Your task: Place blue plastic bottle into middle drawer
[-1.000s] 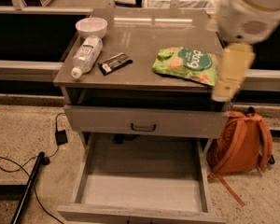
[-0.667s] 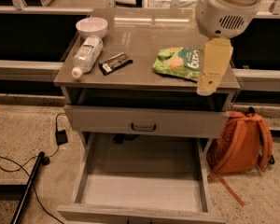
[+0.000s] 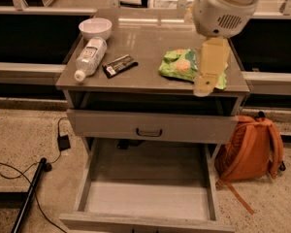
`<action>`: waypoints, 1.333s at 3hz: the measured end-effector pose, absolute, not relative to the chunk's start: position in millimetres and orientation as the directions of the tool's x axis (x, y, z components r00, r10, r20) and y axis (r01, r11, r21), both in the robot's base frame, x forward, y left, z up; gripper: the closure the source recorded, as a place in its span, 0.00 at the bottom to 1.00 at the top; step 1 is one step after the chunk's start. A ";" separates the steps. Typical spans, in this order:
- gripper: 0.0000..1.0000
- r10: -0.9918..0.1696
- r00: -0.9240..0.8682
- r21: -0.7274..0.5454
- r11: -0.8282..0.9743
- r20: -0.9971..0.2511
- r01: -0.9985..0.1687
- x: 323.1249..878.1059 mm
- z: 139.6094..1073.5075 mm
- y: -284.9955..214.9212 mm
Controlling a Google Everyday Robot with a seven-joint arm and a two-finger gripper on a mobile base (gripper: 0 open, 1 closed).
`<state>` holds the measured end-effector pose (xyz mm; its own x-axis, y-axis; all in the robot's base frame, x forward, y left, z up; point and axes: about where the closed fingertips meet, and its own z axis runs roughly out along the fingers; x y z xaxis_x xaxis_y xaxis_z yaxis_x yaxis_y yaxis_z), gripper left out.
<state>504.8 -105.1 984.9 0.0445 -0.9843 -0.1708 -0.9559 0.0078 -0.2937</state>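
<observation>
The blue plastic bottle (image 3: 88, 57) lies on its side at the left of the cabinet top, with its white cap toward the front edge. The middle drawer (image 3: 148, 199) is pulled out below, and its pale floor is bare. My gripper (image 3: 206, 83) hangs from the white wrist (image 3: 222, 11) over the right side of the cabinet top, in front of the green bag. It is far to the right of the bottle and holds nothing I can see.
A white bowl (image 3: 95, 28) stands behind the bottle. A dark snack bar (image 3: 120, 65) lies next to the bottle and a green chip bag (image 3: 180, 64) at the right. A closed drawer with a dark handle (image 3: 149, 132) sits above the open one. An orange backpack (image 3: 251, 149) leans at the right, and cables (image 3: 34, 174) lie on the floor at the left.
The arm and gripper have moved left, from beyond the cabinet's right edge to above its right side near the green bag. The bottle and the drawer have not moved.
</observation>
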 end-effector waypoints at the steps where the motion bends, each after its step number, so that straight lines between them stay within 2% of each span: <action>1: 0.00 -0.947 0.159 -0.288 -0.075 -0.280 -0.955 556.0 975.9 -4.8; 2: 0.00 -0.925 0.218 -0.296 -0.124 -0.312 -0.947 594.3 973.7 68.7; 4: 0.00 -0.920 0.262 -0.304 -0.170 -0.292 -0.937 599.6 975.0 89.4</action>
